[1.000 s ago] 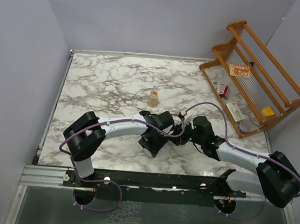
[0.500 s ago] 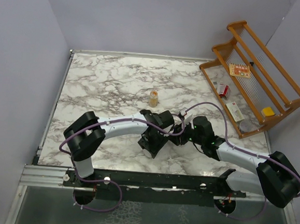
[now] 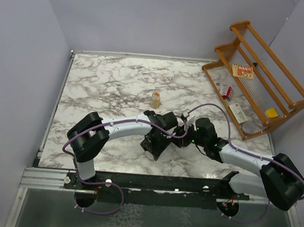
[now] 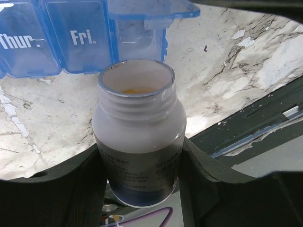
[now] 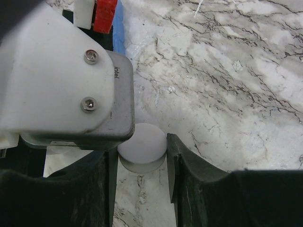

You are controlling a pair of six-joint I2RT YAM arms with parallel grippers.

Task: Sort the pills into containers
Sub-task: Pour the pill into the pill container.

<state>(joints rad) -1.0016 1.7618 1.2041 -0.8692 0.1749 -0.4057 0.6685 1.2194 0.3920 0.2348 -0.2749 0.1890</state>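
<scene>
Blue translucent plastic containers (image 4: 80,42), a joined strip of small lidded compartments, lie on the white, grey-veined marble tabletop (image 4: 47,118) at the top of the left wrist view. Two shut lids read "Thur." and "Fri.", and the next compartment along has its lid (image 4: 151,9) raised. Just beside that open compartment, the left claw (image 4: 140,149) grips a white plastic bottle with a dark label (image 4: 139,127), uncapped, its mouth facing the camera. A yellowish patch inside may be pills, though it is too dim to be sure. The right claw (image 5: 142,149) pinches a round white cap (image 5: 142,141) over the tabletop, close by the left wrist. From overhead, both claws meet near the tabletop's middle; a small amber bottle (image 3: 156,99) stands apart behind them, and a slatted wooden rack (image 3: 282,66) sits at the right edge.
</scene>
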